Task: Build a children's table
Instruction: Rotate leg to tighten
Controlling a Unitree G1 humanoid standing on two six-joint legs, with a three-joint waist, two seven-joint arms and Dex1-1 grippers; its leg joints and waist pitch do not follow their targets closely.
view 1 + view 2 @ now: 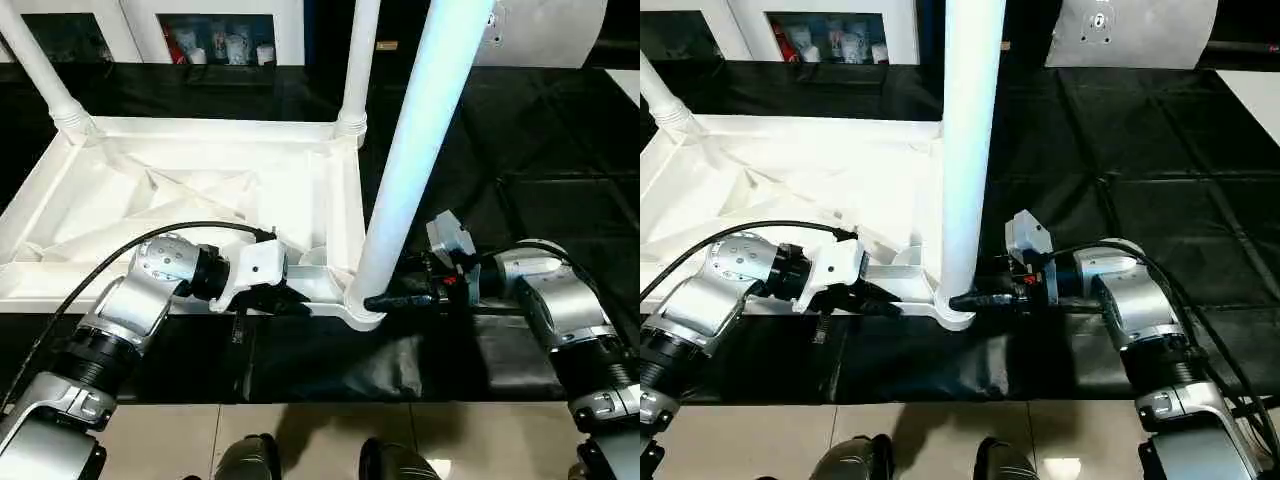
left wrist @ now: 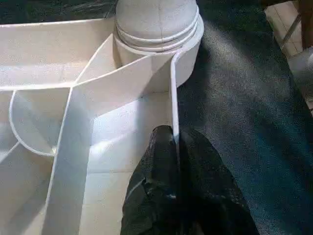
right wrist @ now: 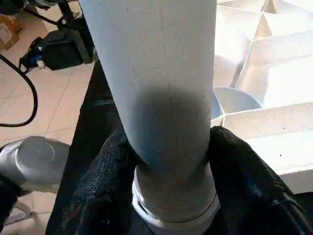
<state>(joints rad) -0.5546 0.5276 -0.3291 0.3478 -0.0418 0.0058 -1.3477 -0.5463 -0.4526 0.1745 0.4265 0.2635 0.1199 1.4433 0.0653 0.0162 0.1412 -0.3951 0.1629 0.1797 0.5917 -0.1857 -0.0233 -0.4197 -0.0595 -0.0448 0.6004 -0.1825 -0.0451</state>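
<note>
the white table top [image 1: 190, 190] lies upside down on the black mat [image 1: 1120, 150] (ribbed underside up). the left gripper [image 1: 285, 297] reaches in level from the left, forearm bent at the elbow, its jaws pinched shut on the top's thin near rim [image 2: 172, 112]. the right gripper [image 1: 975, 299] comes in level from the right, its jaws set on either side of the base of the near leg [image 1: 415, 150], which stands upright in the corner socket [image 1: 952, 318] between the two grippers.

It looks like a lab or test room: black mat [image 1: 1120, 130] on a worktable, tiled floor [image 1: 300, 430], white glass-door cabinet [image 1: 215, 35], loose cables [image 3: 19, 98] and equipment.
</note>
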